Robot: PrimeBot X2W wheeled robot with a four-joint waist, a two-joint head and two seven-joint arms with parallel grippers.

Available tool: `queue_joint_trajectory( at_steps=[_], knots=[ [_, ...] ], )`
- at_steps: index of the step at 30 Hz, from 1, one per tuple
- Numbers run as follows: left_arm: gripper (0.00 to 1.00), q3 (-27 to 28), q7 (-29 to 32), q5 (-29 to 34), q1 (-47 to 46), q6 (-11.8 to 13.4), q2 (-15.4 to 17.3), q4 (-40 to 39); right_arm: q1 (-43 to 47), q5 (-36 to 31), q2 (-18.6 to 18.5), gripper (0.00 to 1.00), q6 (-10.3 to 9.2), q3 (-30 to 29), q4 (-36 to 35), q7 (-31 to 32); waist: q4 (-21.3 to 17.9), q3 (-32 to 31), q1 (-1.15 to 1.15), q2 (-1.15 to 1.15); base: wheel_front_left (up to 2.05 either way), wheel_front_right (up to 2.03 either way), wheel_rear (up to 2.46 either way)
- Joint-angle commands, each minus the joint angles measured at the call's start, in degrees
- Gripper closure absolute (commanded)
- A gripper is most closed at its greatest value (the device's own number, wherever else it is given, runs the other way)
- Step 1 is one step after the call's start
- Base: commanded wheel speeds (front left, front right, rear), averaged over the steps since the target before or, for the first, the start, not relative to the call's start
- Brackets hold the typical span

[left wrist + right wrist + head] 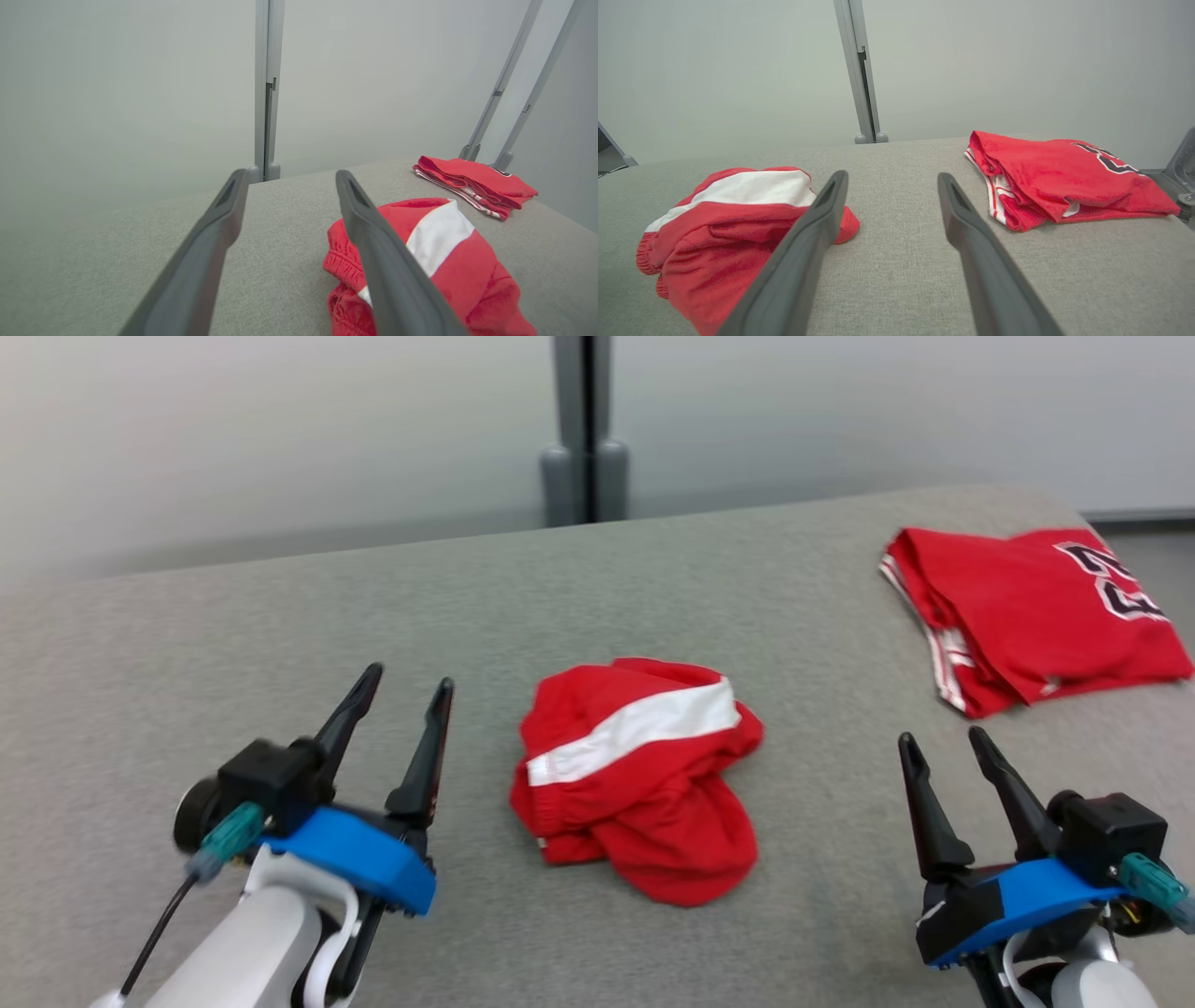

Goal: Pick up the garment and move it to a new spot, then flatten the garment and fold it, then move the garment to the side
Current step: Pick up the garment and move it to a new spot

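we are looking down on the grey cloth-covered table [280, 616], which is carrying everything here. at its far right a folded red jersey [1027, 607] is lying flat, well apart from our work. the garment [644, 784], red with a white stripe and looking like a pair of shorts, is sitting in a crumpled heap near the middle of the table, between our two arms and touching neither. the left gripper [411, 677] is hovering near the garment's left side, its fingers spread wide and holding nothing. the right gripper [941, 737] is waiting farther off on the other side, equally wide and empty. since the heap is lying loose and unflattened, we are judging the step in hand to be either the first pick or the start of the flattening, and we are not able to tell which. either way, the next move is calling for us to be lowering onto the heap's outer edges, pinching few layers instead of a thick bunch, and drawing the cloth apart.
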Motion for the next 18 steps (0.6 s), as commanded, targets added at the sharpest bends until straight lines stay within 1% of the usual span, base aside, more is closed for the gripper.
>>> queue_joint_trajectory(
  at_steps=[1, 2, 3, 8, 13, 18],
  knots=[
    [0.00, 1.37, -0.63, -0.57, 1.87, 0.78, 0.32, -1.15, 0.72, -0.01, -0.11, 0.00, 0.02, -0.42, -0.46, 0.24, 1.62, -0.08, 0.00, 0.00, 0.00, 0.00, 0.00],
    [0.00, 2.29, -0.93, -0.89, 3.20, 1.26, 0.40, -2.10, 1.01, -0.06, -0.11, 0.00, 0.02, -0.81, -0.72, 0.50, 2.48, -0.53, 0.00, 0.00, 0.00, 0.00, 0.00],
    [0.00, 2.29, -0.93, -0.89, 3.20, 1.26, 0.40, -2.10, 1.01, -0.06, -0.11, 0.00, 0.02, -0.81, -0.72, 0.50, 2.48, -0.53, 0.00, 0.00, 0.00, 0.00, 0.00],
    [0.00, 7.96, -1.37, -1.53, 10.03, 3.80, 0.55, -7.00, 2.26, -0.60, -0.12, 0.00, 0.02, -2.27, -2.02, 1.68, 5.93, -2.50, 0.00, 0.00, 0.00, 0.00, 0.00],
    [0.00, 13.89, -1.38, 0.02, 17.09, 4.28, -0.53, -10.78, 3.93, -1.12, -0.12, 0.00, 0.01, -2.63, -2.50, 2.76, 7.95, -4.17, 0.00, 0.00, 0.00, 0.00, 0.00],
    [0.00, 18.44, -1.40, 2.29, 23.19, 3.78, -2.00, -11.91, 5.23, -0.39, -0.11, 0.00, 0.01, -2.60, -1.76, 2.86, 8.04, -5.25, 0.00, 0.00, 0.00, 0.00, 0.00]
  ],
)
